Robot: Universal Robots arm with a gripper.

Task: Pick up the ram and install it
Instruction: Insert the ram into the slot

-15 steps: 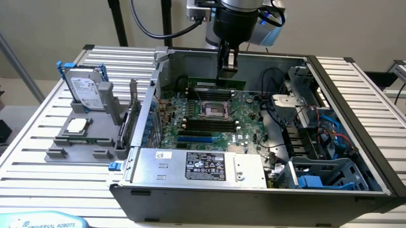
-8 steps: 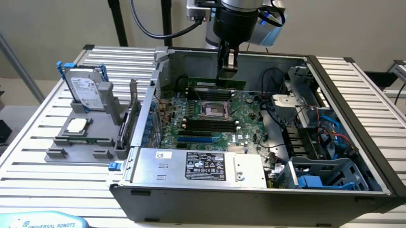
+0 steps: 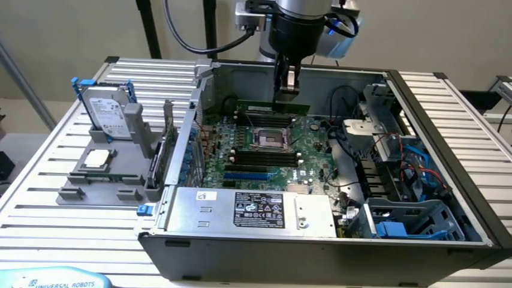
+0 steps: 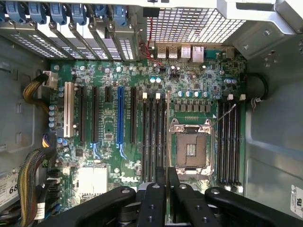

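Pickup looks done: my gripper [image 3: 288,91] pinches the ram [image 3: 260,105] just above the motherboard [image 4: 109,137] (not seated yet, by my judgement), so the install itself remains

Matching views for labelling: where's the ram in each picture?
Exterior view: the ram, a green strip in the jaws of the gripper, just above the CPU socket in the picture.
Wrist view: the ram edge-on, a thin line running out from between the jaws, beside the CPU socket.
Shared landmark: the CPU socket.
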